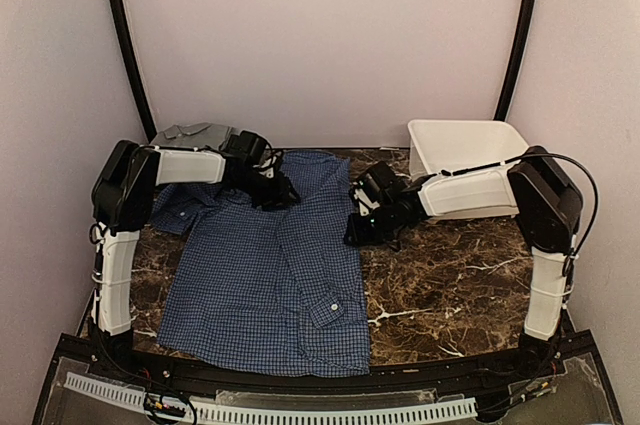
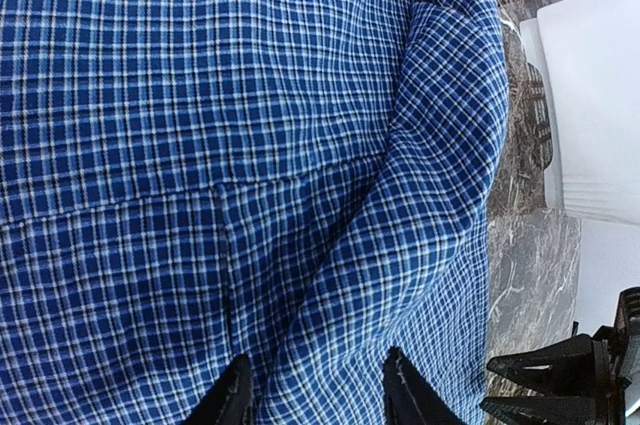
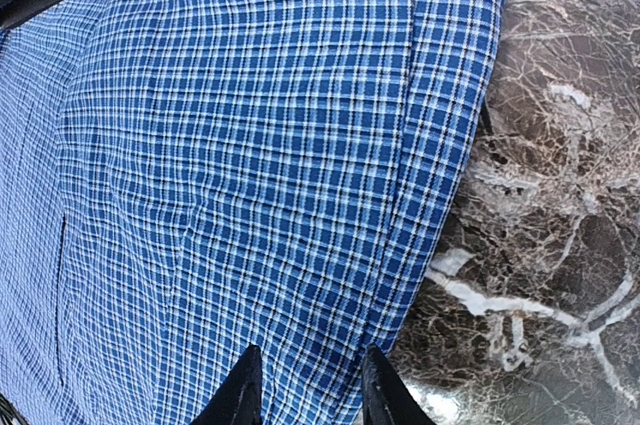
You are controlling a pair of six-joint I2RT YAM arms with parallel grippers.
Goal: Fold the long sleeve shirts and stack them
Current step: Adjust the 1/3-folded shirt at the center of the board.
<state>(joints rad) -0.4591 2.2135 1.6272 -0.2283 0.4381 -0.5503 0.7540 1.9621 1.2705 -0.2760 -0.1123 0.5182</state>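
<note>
The blue check shirt [image 1: 260, 285] lies spread face down on the marble table, collar toward the back. A grey shirt [image 1: 190, 132] sits folded at the back left. My left gripper [image 1: 278, 195] hovers low over the blue shirt's upper part. In the left wrist view its open fingers [image 2: 318, 370] straddle a raised fold of the check cloth [image 2: 200, 95]. My right gripper [image 1: 358, 233] is at the shirt's right edge. In the right wrist view it is open [image 3: 310, 365], its tips either side of the edge hem of the cloth [image 3: 250, 145].
A white plastic tub [image 1: 465, 140] stands at the back right, partly behind the right arm, and shows at the right in the left wrist view [image 2: 600, 95]. Dark marble tabletop [image 1: 450, 285] is bare to the right of the shirt. Curved black poles frame the back wall.
</note>
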